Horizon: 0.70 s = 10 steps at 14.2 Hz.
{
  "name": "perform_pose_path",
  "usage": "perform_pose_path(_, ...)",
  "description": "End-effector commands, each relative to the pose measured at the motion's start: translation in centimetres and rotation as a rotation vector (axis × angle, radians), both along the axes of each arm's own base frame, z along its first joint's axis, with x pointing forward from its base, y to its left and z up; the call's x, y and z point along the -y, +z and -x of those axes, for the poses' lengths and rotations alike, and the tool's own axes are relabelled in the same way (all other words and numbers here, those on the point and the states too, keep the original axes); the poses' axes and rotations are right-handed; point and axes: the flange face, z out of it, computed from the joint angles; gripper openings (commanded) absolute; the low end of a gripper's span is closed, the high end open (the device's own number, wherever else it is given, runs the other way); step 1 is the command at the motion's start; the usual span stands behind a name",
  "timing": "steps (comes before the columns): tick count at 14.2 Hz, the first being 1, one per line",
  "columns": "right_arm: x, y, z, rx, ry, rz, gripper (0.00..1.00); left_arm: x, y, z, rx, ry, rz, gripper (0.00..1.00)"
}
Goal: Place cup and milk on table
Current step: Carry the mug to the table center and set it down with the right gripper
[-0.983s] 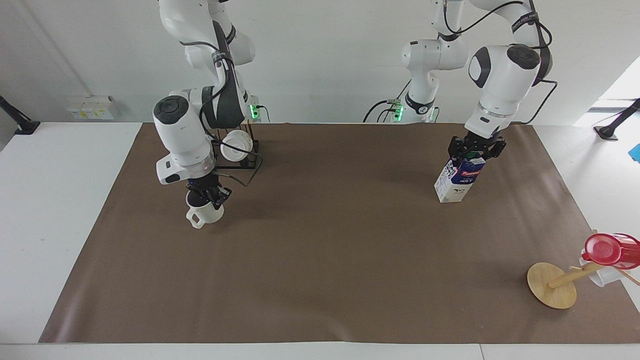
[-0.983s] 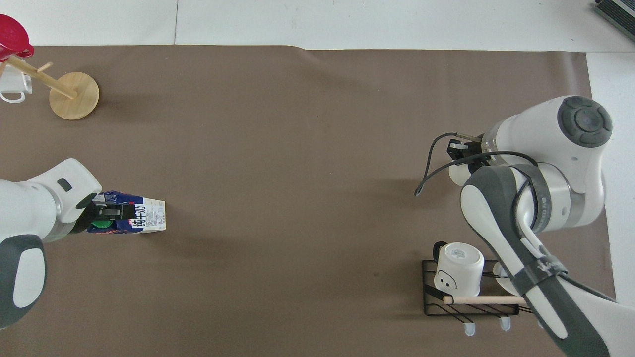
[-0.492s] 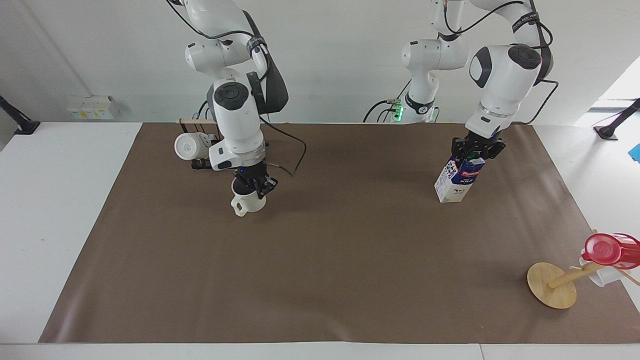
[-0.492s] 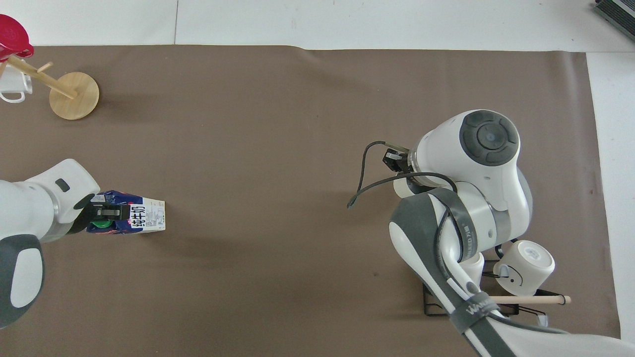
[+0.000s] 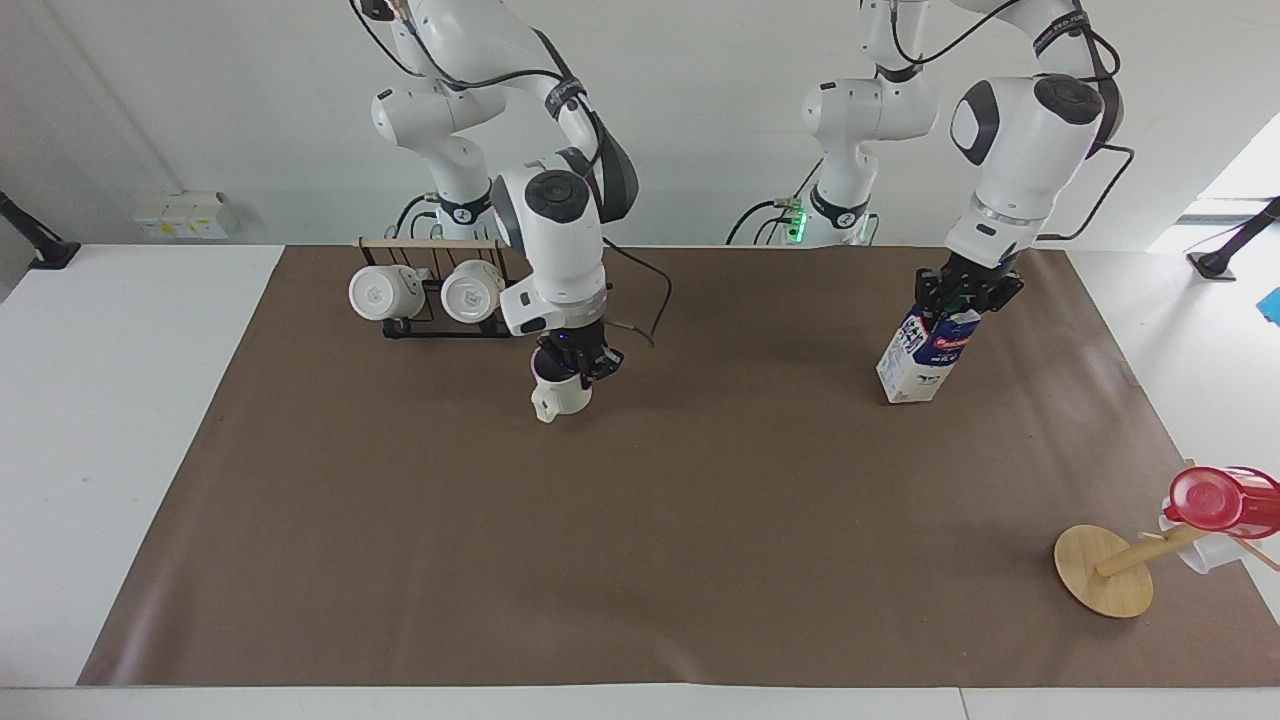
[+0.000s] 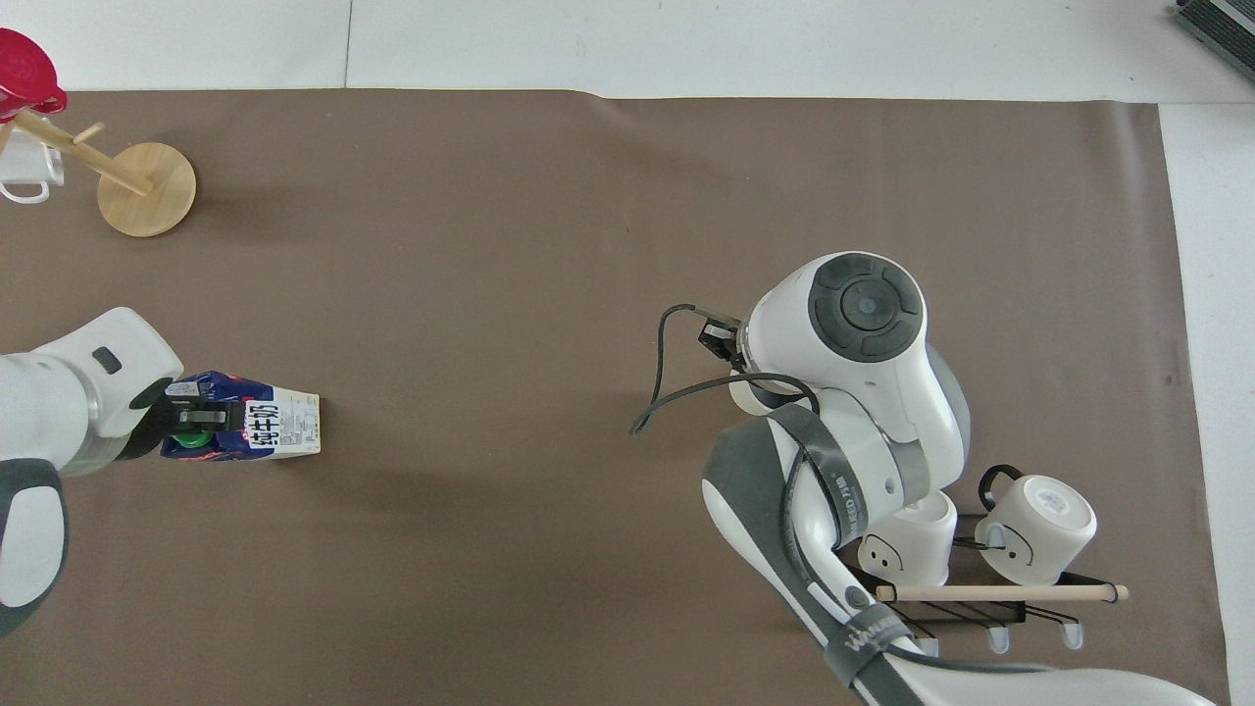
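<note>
The right gripper (image 5: 572, 362) is clamped on the cup (image 5: 559, 396), carrying it just above the table (image 5: 640, 560) near the mug rack (image 5: 430, 290); the left gripper (image 5: 965, 292) pinches the top of the milk (image 5: 925, 355), tilted over the table's left-arm end

One camera sits high across from the robots. The other looks down from above them. Only the first sees the brown mat (image 5: 640, 520) whole.
</note>
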Motion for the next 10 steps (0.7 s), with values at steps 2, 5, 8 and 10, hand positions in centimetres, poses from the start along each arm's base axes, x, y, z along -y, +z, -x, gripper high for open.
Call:
perform_pose_path(2, -3.6, -1.0, -0.8, 0.069, -0.040, -0.035, 0.00, -1.2, 1.9, -0.4, -0.004, 0.005, 0.003, 0.51)
perform_pose_path(5, -4.4, -2.6, -0.5, 0.060, -0.032, -0.025, 0.00, -2.1, 3.1, -0.9, 0.010, -0.017, -0.002, 0.51)
perform_pose_path(8, -5.0, -3.3, -0.2, 0.065, -0.019, -0.025, 0.00, -2.9, 4.9, -1.3, 0.013, -0.012, -0.003, 0.50)
perform_pose_path(10, -5.0, -3.6, -0.2, 0.063, -0.018, -0.022, 0.00, -2.9, 6.6, -1.9, 0.009, -0.006, -0.002, 0.50)
